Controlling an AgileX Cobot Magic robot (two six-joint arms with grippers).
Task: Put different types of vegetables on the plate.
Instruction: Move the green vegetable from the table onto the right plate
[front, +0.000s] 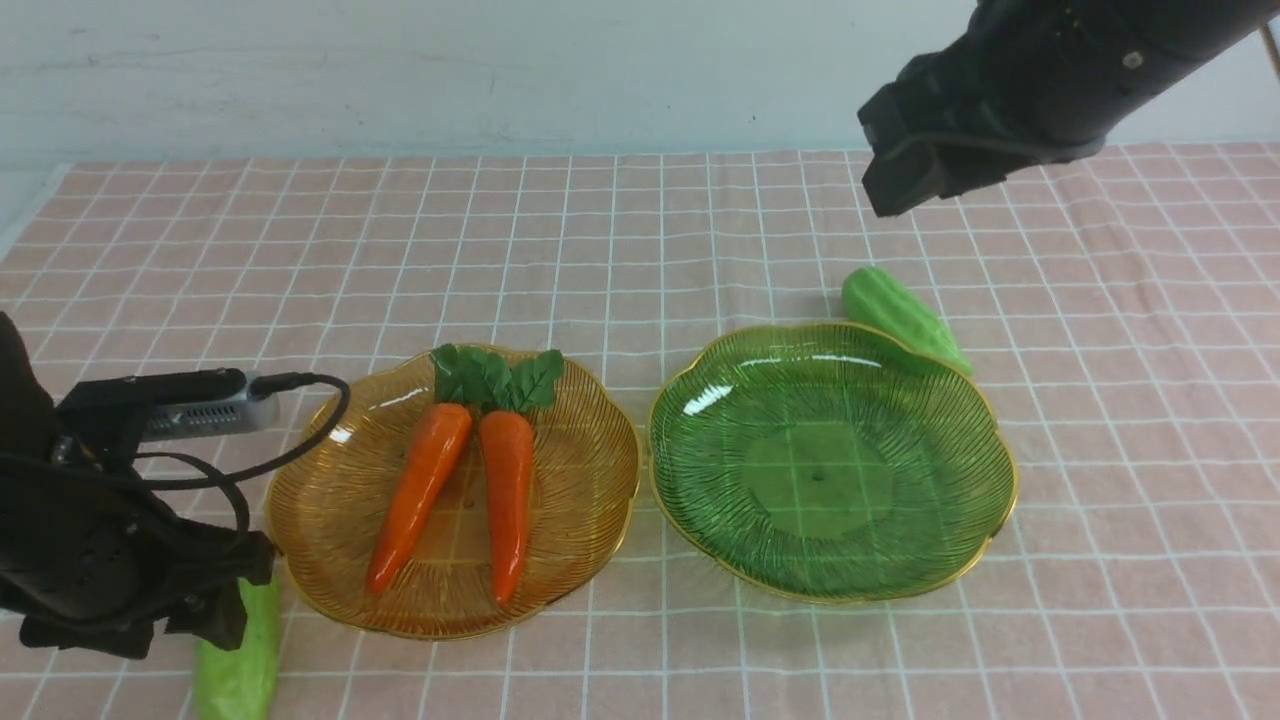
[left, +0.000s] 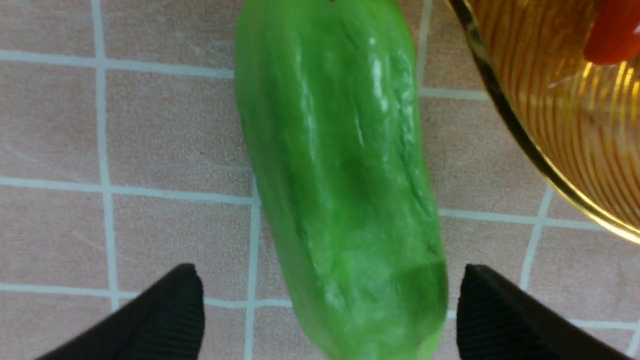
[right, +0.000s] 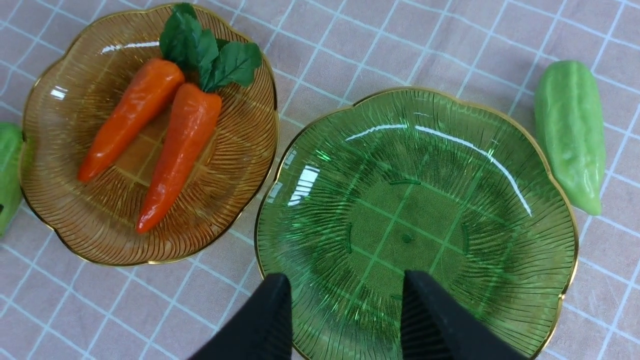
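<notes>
light-green gourd (left: 340, 190) lies between the wide-open left pincer (left: 330, 280).

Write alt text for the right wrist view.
The right gripper, open, hangs above an empty green plate. Beside it an amber plate holds two carrots, and a light-green gourd lies on the pink checked cloth just outside the green plate's rim.

Pink cloth (front: 640, 220) w/ white grid
</notes>
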